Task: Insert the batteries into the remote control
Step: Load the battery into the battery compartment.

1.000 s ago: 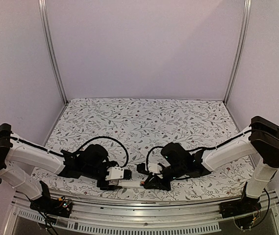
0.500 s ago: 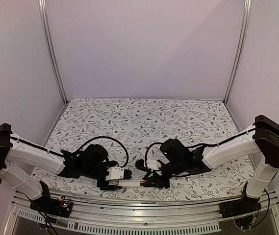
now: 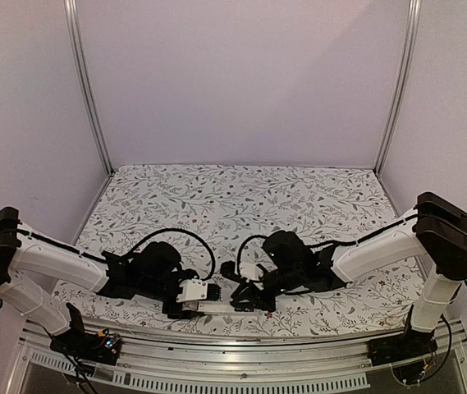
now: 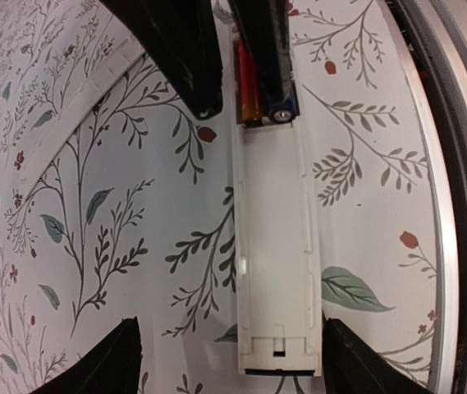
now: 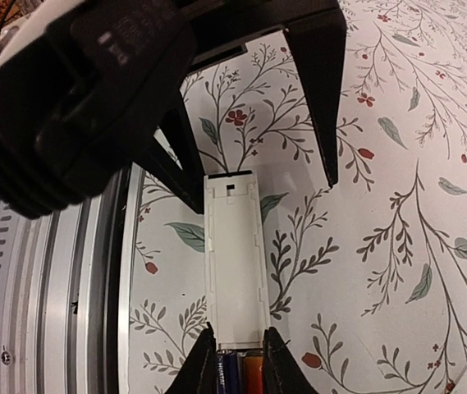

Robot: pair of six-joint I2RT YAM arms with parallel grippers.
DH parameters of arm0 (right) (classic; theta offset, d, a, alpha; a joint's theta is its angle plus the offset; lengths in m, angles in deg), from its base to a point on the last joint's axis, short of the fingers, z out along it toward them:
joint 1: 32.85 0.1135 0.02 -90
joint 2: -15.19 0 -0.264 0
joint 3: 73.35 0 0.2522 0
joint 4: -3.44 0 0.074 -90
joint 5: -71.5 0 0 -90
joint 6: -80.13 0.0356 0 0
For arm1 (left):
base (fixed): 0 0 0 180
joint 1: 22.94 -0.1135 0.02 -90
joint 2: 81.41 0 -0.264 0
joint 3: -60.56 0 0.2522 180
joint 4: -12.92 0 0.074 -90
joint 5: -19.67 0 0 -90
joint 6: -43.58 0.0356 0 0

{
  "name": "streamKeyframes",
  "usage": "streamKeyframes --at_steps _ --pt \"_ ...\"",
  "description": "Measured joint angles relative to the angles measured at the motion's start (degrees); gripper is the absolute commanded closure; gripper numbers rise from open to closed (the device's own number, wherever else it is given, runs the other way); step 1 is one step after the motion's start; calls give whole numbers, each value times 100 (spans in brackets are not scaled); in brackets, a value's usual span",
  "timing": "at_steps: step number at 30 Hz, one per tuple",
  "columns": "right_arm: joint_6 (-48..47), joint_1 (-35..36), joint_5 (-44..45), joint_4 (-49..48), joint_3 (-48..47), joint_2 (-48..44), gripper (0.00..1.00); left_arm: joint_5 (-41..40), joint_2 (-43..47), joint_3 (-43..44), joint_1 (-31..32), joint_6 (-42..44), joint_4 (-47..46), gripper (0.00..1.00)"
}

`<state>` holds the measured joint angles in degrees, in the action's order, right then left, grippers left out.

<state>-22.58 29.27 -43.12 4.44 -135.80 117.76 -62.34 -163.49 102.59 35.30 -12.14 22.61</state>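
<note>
— How is the left gripper seen?

— It is spread wide. One end of the remote control is bracketed by its fingers. One finger is set just beside the remote's edge and the other well apart from it, so nothing is clamped.

— And the right gripper?

— Its fingers are drawn close together at the remote's opposite end. The batteries are seen between its fingertips, lying side by side within the remote's width. Whether they are actually pinched cannot be told.

— Where is the remote placed?

— It is laid flat on the floral tablecloth, stretched straight ahead from each gripper toward the other. The table's metal rail is seen running alongside it, to the right of the left gripper.
</note>
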Motion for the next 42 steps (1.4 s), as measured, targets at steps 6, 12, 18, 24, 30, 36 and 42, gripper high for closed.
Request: streamKeyframes --at_steps 6,12,18,24,30,36,42 --pt "26 0 -11 -236 2 94 85 -20 0 0 2 2 -2 25" --pt "24 0 -26 -317 155 190 85 -63 0 0 7 2 -17 25" --pt "11 0 26 -424 271 190 89 -96 0 0 13 2 -35 25" --pt "-66 0 37 -599 389 136 97 -138 -2 0 52 4 -42 28" --pt "-146 -4 81 -595 557 -22 97 -236 -2 -2 192 26 -166 29" --pt "-214 -4 186 -542 697 -157 95 -271 -2 0 293 66 -264 30" --pt "-186 -4 229 -216 590 -186 80 -136 177 2 319 -63 -396 39"
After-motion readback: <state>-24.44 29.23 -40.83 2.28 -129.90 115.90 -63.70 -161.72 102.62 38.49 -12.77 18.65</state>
